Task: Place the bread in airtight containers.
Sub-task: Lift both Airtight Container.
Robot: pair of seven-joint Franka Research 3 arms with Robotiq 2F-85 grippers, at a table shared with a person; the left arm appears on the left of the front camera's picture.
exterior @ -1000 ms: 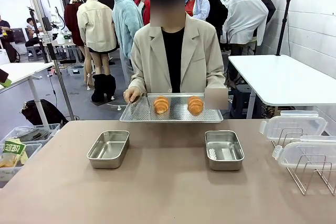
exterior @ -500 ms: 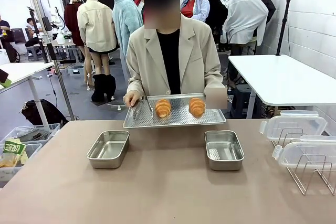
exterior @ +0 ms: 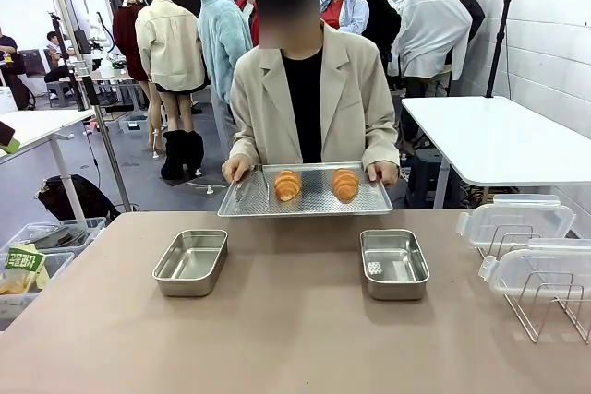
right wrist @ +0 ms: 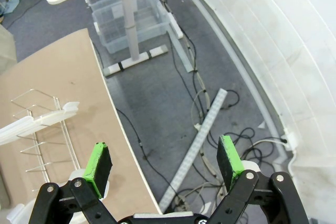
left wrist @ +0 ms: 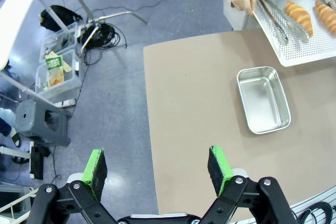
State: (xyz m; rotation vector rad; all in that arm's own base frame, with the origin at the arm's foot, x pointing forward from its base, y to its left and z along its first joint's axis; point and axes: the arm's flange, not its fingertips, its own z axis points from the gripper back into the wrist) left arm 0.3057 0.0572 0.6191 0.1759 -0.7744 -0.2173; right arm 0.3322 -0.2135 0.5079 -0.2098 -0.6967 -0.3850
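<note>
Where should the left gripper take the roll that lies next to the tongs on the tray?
Probably at its thick middle, coming straight down from above. The roll lies flat on the tray that the person holds, tapering toward both ends, so the jaws should span its short width. The tongs lie close on one side, so steer the open left gripper clear of them.

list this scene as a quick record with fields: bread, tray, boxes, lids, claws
bread: left roll and right roll, side by side on the tray
tray: held at the far edge of the table by the person's hands; tongs lie on it
boxes: left box and right box, open, no bread inside, set apart
lids: far lid and near lid, propped on the wire rack
claws: left claw open, empty; right claw open, empty
</note>
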